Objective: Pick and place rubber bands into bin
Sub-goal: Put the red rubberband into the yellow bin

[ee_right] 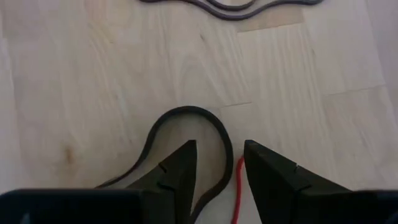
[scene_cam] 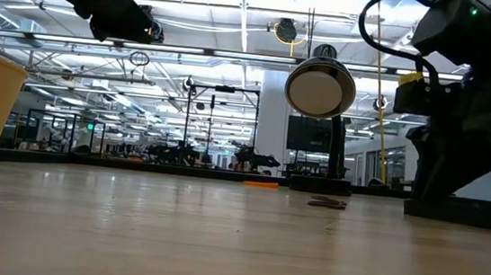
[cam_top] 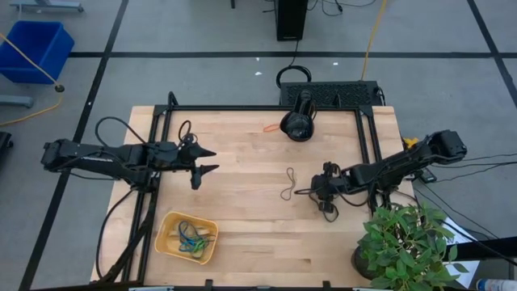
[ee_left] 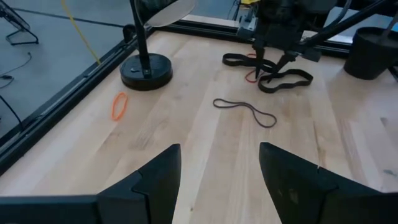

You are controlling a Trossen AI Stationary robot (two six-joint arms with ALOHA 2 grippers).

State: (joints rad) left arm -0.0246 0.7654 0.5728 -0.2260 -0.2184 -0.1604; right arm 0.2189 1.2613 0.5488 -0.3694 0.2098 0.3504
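Note:
My right gripper (cam_top: 327,192) points down at the table, right of centre. It is open by a narrow gap. In the right wrist view its fingertips (ee_right: 186,163) stand on either side of one strand of a black rubber band (ee_right: 186,115), with a thin red band (ee_right: 238,186) beside it. Both also show in the left wrist view: the black band (ee_left: 283,79) and the red band (ee_left: 250,76). A brown band (cam_top: 289,184) lies flat at mid-table and an orange band (cam_top: 269,128) lies farther back. The orange-yellow bin (cam_top: 166,242) holds several bands. My left gripper (cam_top: 212,161) hovers open and empty at the left.
A black desk lamp (cam_top: 298,121) stands at the far middle of the table. A potted plant (cam_top: 408,242) sits at the near right corner. A further dark band (ee_right: 230,7) lies beyond the right gripper. Bare wood lies between the bin and the bands.

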